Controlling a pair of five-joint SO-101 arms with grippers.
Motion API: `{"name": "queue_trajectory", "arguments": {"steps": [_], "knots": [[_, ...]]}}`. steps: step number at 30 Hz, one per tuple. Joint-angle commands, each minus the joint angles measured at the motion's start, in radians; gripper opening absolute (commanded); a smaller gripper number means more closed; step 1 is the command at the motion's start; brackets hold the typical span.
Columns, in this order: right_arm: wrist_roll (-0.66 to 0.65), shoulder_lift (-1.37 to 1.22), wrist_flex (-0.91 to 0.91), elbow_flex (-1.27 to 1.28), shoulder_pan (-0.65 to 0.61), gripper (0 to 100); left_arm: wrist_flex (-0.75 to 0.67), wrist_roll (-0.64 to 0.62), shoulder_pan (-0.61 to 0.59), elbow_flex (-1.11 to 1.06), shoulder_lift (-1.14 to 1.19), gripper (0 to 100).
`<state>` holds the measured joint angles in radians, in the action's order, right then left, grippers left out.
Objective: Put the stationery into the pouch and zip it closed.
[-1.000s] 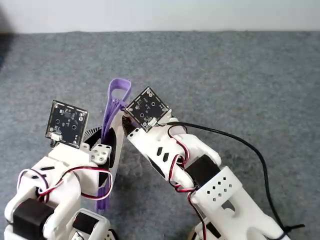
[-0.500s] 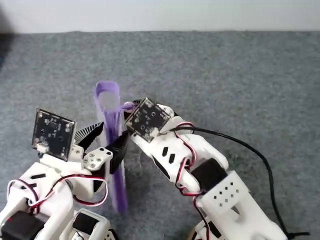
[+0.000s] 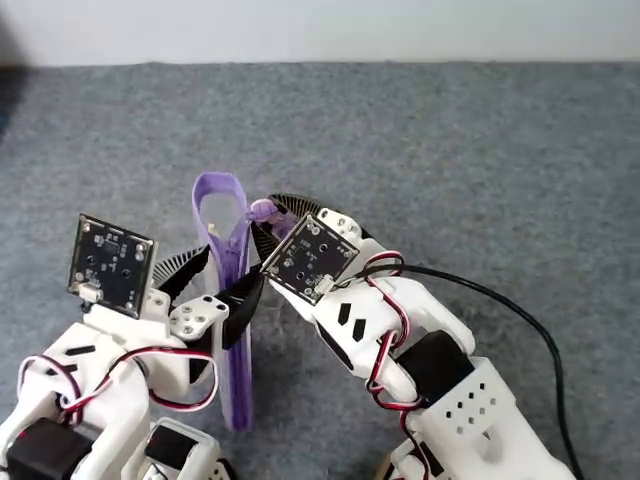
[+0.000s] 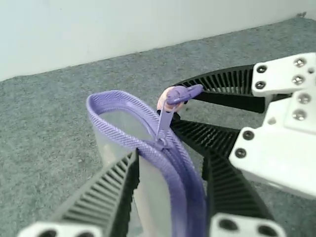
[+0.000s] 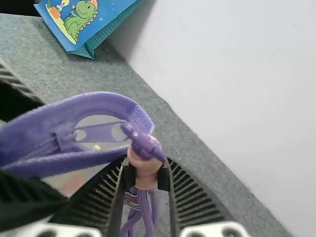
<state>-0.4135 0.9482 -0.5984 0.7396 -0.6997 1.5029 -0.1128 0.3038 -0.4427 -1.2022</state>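
Observation:
A clear pouch with a purple zipper band (image 3: 226, 300) stands on edge between the two arms. Its far end (image 4: 118, 111) gapes open while the near stretch is zipped. My left gripper (image 4: 170, 187) is shut on the pouch (image 4: 173, 168), one black ribbed finger (image 4: 111, 190) on each side of the zipped band. The purple zipper pull (image 5: 144, 148) with its pink tab (image 3: 262, 211) sits pinched between the pads of my right gripper (image 5: 144, 185), at the pouch's far end. Through the clear wall (image 5: 96, 133) something pale shows inside, too faint to name.
Grey carpet-like table surface (image 3: 450, 150) stretches wide to the right and far side, up to a white wall (image 3: 320, 30). A blue bag with a dinosaur print (image 5: 81, 19) lies by the wall. A black cable (image 3: 500, 300) trails off the right arm.
The pouch swung from leaning right to standing straighter. The right gripper came in over the far end and closed on the zipper pull.

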Motion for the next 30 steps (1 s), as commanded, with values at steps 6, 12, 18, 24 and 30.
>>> {"name": "queue_trajectory", "arguments": {"steps": [6, 12, 18, 24, 30], "knots": [[-0.026, 0.047, 0.010, -0.015, -0.010, 0.8, -0.014, 0.071, -0.006, -0.001, -0.005, 5], [-0.048, 0.044, 0.016, -0.008, 0.041, 0.8, -0.012, 0.100, -0.006, -0.001, -0.003, 1], [-0.048, -0.056, 0.113, 0.005, 0.150, 0.8, -0.012, 0.100, -0.006, -0.001, 0.002, 1], [-0.049, -0.157, 0.211, 0.000, 0.213, 0.7, 0.003, 0.100, -0.006, -0.001, 0.000, 1], [-0.049, -0.160, 0.209, -0.002, 0.206, 0.7, 0.044, 0.095, -0.005, -0.004, 0.002, 1]]}}
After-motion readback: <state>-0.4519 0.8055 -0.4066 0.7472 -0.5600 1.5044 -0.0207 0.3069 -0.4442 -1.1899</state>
